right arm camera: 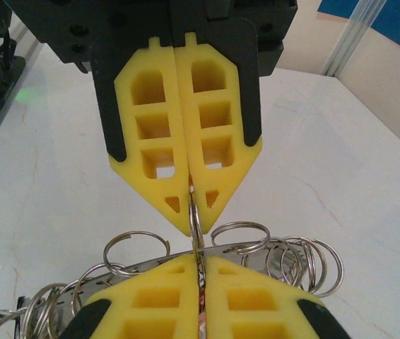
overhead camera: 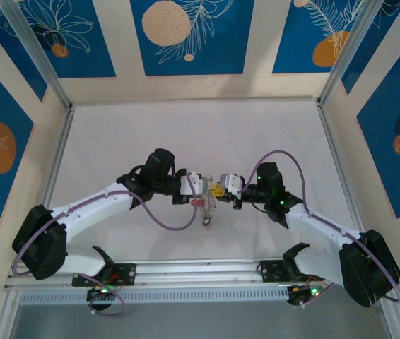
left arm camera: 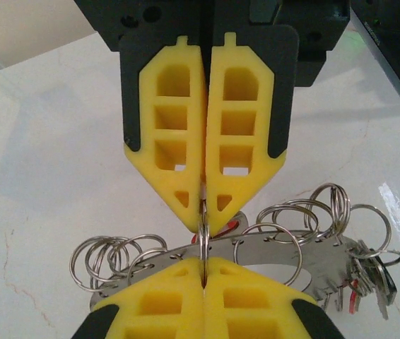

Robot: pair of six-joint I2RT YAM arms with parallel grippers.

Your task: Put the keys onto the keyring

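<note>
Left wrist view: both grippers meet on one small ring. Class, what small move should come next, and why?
Probably a gentle opposite twist, to spread the coils: the left gripper is shut and the right gripper is slightly open, tip to tip, on the same small split ring, edge-on by the keyring, while the keys hang at its end.
</note>
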